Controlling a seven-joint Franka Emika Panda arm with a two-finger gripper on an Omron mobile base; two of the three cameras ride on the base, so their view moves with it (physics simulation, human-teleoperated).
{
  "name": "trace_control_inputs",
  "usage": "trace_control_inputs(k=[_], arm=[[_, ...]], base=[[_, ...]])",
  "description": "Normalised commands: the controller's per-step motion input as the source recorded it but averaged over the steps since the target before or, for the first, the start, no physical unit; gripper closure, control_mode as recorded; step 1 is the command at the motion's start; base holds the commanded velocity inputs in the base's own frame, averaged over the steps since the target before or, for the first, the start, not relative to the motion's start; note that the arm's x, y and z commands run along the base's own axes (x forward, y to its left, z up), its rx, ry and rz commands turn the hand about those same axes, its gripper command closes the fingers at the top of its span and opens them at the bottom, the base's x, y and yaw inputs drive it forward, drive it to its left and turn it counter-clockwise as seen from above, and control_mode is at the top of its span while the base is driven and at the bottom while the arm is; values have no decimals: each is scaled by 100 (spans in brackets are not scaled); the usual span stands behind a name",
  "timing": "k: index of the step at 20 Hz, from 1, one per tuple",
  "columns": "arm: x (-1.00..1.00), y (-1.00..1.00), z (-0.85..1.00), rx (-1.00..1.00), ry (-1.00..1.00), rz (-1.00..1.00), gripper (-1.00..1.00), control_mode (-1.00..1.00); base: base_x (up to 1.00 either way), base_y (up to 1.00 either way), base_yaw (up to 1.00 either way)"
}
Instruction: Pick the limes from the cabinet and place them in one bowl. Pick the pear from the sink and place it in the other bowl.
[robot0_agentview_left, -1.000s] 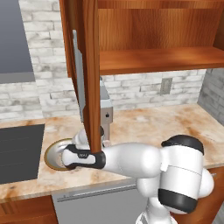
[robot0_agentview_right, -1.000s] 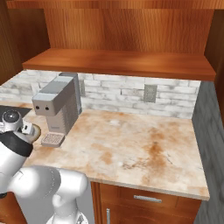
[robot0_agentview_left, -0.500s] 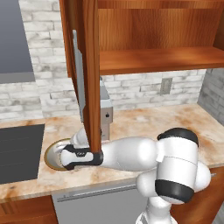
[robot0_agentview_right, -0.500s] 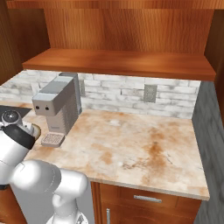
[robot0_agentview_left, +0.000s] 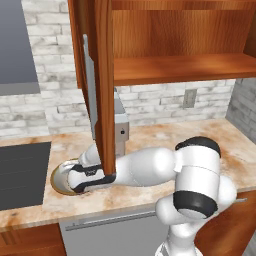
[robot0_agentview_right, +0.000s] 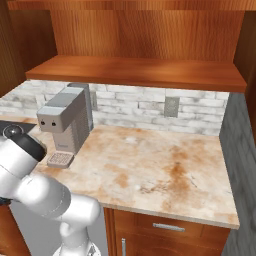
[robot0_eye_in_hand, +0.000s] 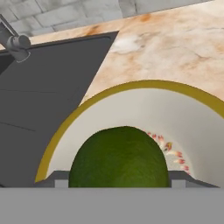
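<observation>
A dark green lime (robot0_eye_in_hand: 118, 159) sits between my finger tips, and my gripper (robot0_eye_in_hand: 118, 181) is shut on it. Right under it lies the shallow cream bowl (robot0_eye_in_hand: 188, 109) with its olive-gold rim and specks inside. In the left base view my hand (robot0_agentview_left: 75, 179) hovers low over that bowl (robot0_agentview_left: 56, 184), partly behind the cabinet's tall open door (robot0_agentview_left: 100, 75). The cabinet shelf (robot0_agentview_left: 175, 70) is bare wood. The dark grey sink (robot0_eye_in_hand: 43, 109) borders the bowl, with its slim tap (robot0_eye_in_hand: 15, 43) beyond.
A grey coffee machine (robot0_agentview_right: 65, 122) stands on the marble counter (robot0_agentview_right: 150, 170) against the brick wall, just behind the open door (robot0_agentview_left: 107, 125). The dark sink (robot0_agentview_left: 20, 175) is left of the bowl. A wall socket (robot0_agentview_right: 171, 106) sits on the backsplash.
The arm's elbow has shifted a little to the left. The hand stays over the cream bowl with the lime in it.
</observation>
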Motion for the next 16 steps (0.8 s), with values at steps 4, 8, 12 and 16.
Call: trace_control_inputs(k=[4,8,12,16], arm=[[0,0,-3,0,0,0,100,-100],[0,0,0,0,0,0,-100,-100],[0,0,0,0,0,0,-100,-100],[-2,0,0,0,0,0,-100,-100]], base=[[0,0,0],[0,0,0],[0,0,0],[0,0,0]])
